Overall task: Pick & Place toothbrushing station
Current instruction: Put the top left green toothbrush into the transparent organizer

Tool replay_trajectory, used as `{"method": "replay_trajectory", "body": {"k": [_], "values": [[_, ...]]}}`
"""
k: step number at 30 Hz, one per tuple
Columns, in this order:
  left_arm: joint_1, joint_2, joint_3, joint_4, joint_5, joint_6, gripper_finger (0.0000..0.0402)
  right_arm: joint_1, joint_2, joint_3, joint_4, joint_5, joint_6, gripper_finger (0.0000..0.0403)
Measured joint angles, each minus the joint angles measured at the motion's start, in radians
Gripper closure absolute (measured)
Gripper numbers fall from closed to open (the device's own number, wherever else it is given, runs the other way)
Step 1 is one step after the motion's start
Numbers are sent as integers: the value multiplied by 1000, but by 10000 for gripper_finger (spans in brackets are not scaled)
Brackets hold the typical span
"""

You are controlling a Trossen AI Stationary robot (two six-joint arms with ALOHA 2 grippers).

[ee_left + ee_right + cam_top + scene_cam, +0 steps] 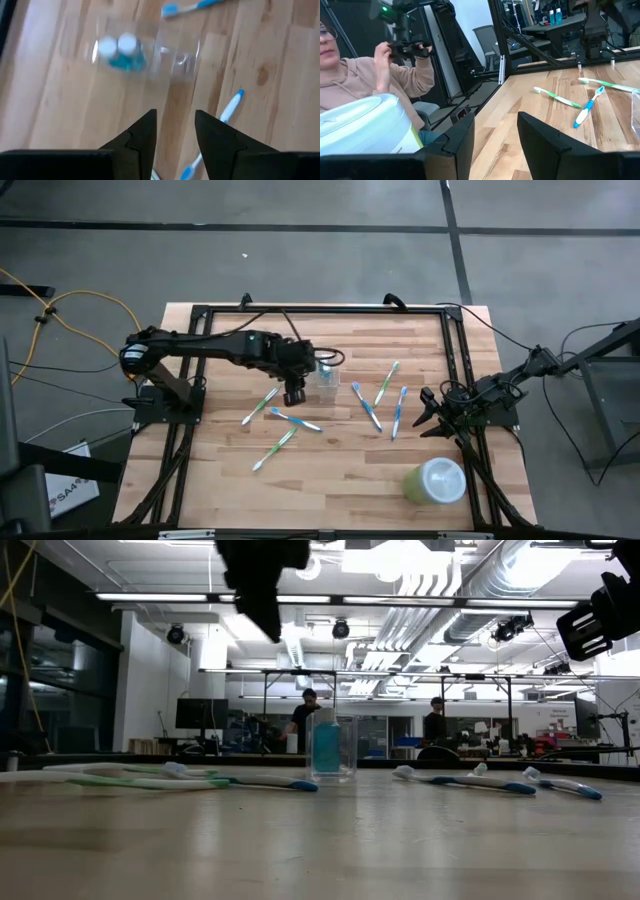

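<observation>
**Both grippers empty, cup standing mid-bench**

Nearest to us on the wooden bench [340,470] stands the pale green round container [436,480], at the near right corner. Just beyond it, at the right edge, we see the right gripper [432,418] with its fingers apart, holding and touching nothing.

At mid-depth, six toothbrushes lie flat in two loose groups: three on the left [296,421] and three on the right [367,406], blue and green among them.

Between the groups the clear plastic cup [327,379] stands upright with the small white-capped blue tubes [122,52] inside. The left gripper [293,394] hangs just to the cup's left, raised off the bench; its fingers stand apart and clamp nothing.

Beyond the bench's edge a person in a hoodie [360,82] sits. We can read no brand or lettering on the task items.
</observation>
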Motion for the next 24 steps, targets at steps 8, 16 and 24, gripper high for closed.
{"method": "replay_trajectory", "body": {"k": [8, 16, 24], "values": [[-35, -110, -241, 110, 50, -90, 274, 0, 0, 0, 0, 0, 0, 261], [0, -148, -379, 123, 132, -241, 273, 0, 0, 0, 0, 0, 0, 261], [-11, -155, -422, 125, 99, -410, 273, 0, 0, 0, 0, 0, 0, 261]]}}
